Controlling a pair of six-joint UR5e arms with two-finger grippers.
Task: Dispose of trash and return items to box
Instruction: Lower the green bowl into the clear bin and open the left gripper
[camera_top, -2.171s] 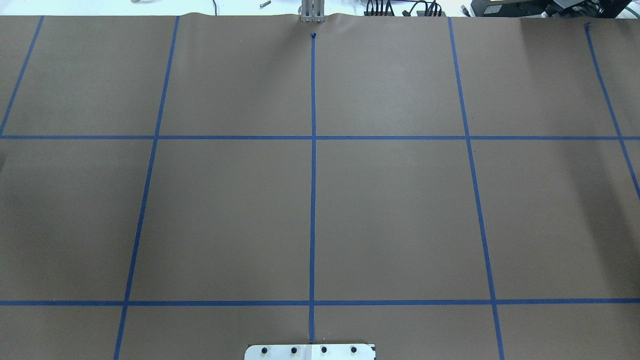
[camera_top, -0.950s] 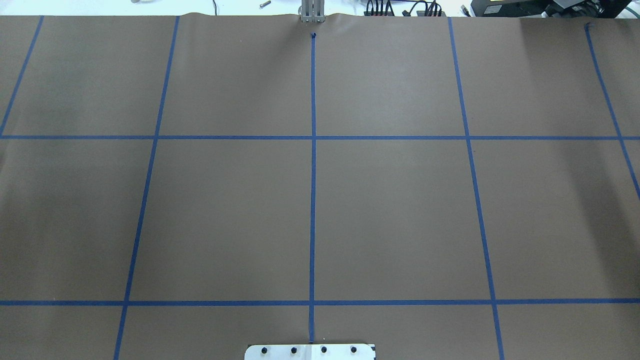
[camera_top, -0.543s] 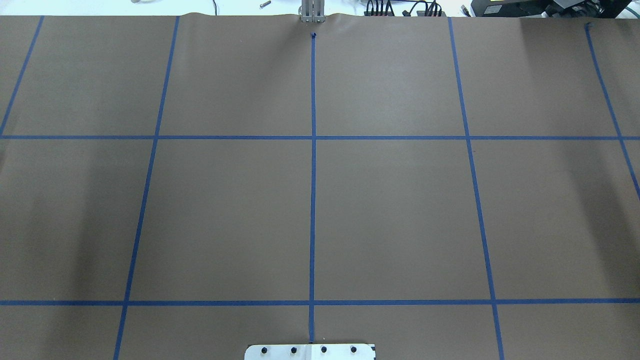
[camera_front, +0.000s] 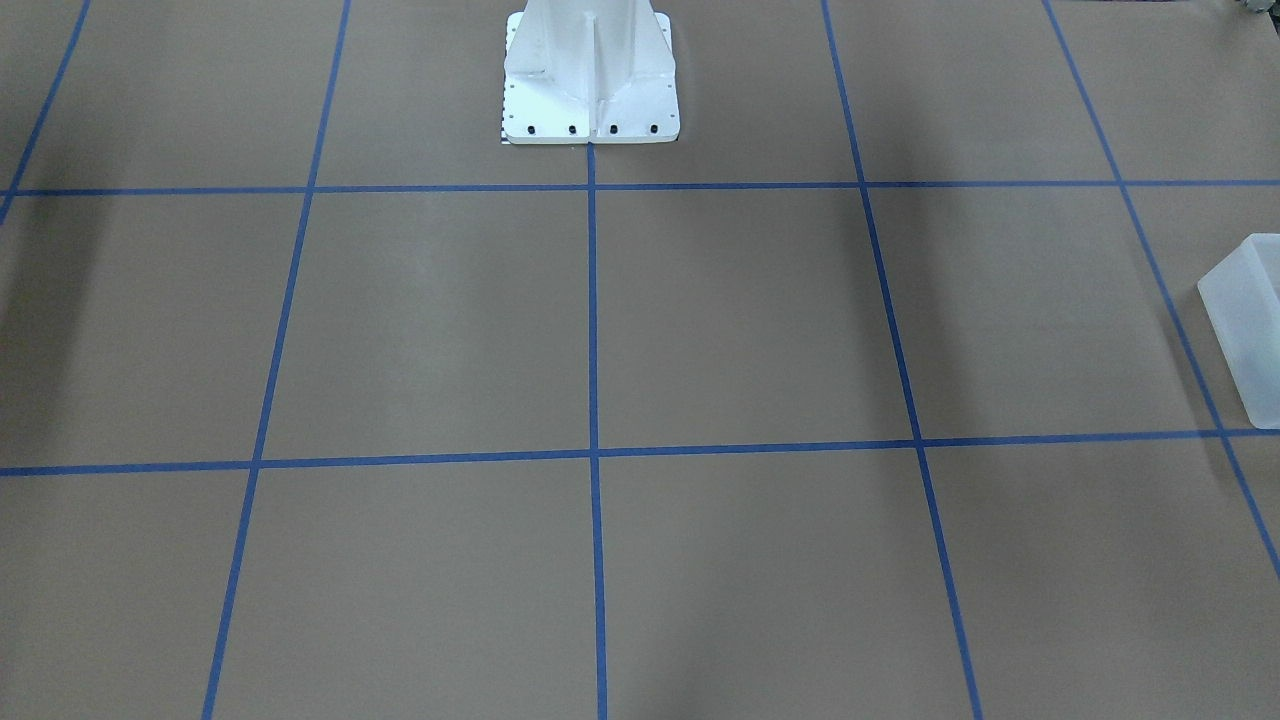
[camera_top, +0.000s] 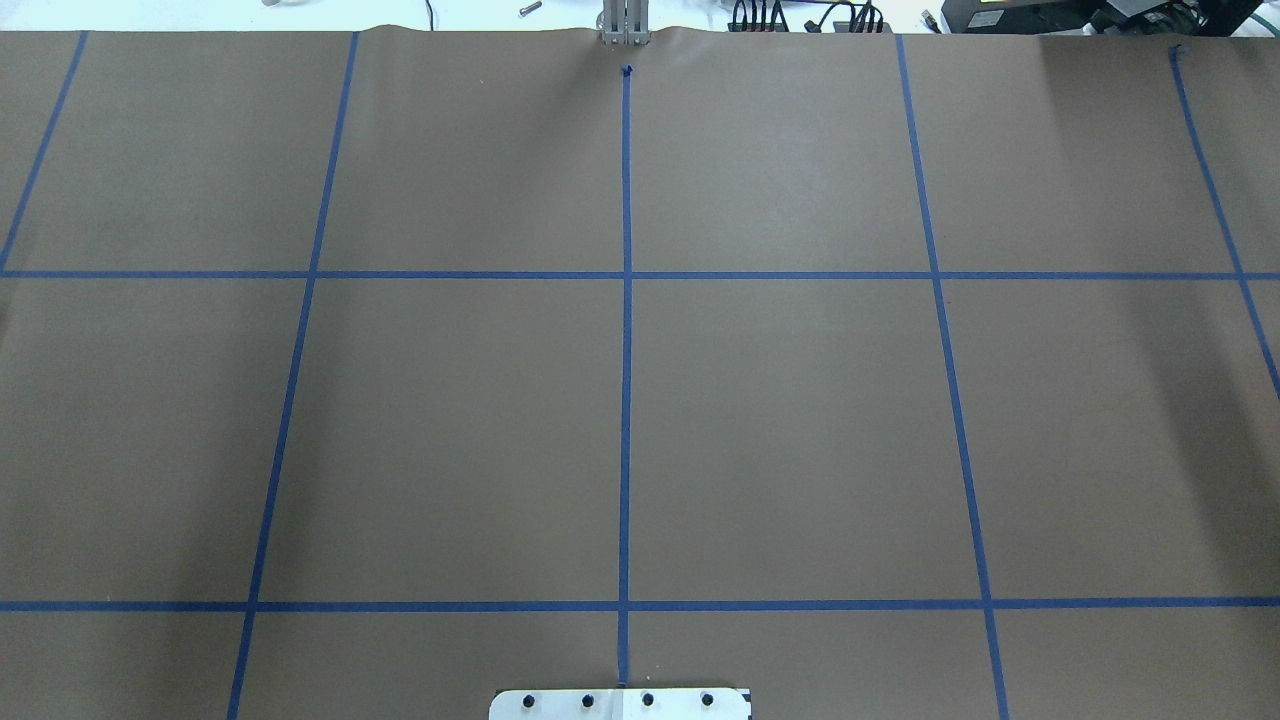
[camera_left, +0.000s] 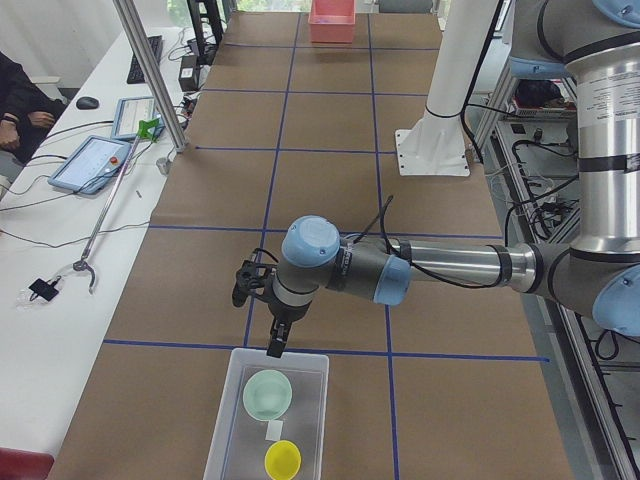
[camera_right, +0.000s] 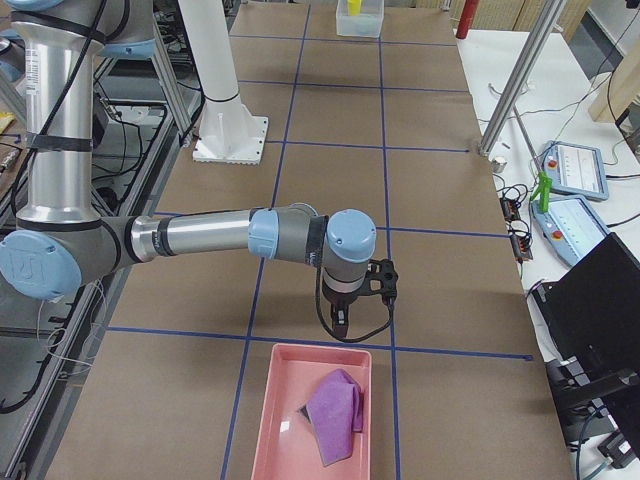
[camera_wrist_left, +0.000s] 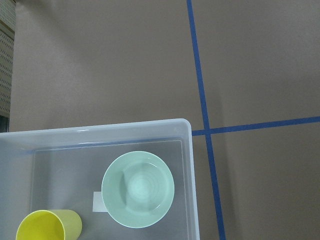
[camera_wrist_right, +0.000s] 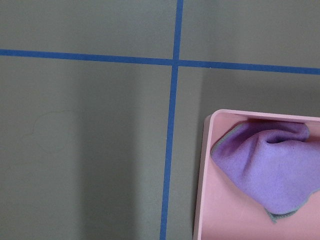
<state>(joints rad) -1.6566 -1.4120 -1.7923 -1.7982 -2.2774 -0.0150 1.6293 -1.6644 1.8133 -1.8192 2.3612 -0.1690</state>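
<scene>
The frosted-white box (camera_left: 222, 425) stands at the table's left end. The mint-green bowl (camera_left: 267, 394) and the yellow cup (camera_left: 282, 459) are inside it. The left wrist view looks down on the box's rim (camera_wrist_left: 100, 129), the bowl (camera_wrist_left: 138, 189) and the cup (camera_wrist_left: 47, 227). A corner of the box (camera_front: 1250, 320) shows in the front view. My left gripper (camera_left: 274, 345) hangs just over the box's far edge. My right gripper (camera_right: 340, 322) hangs near the pink tray (camera_right: 280, 420). I cannot tell whether either gripper is open or shut.
The pink tray holds a purple cloth (camera_right: 335, 415), also in the right wrist view (camera_wrist_right: 270, 160). The white pedestal base (camera_front: 590, 70) stands at mid-table. A side bench with tablets (camera_left: 95, 160) and cables runs along the operators' side.
</scene>
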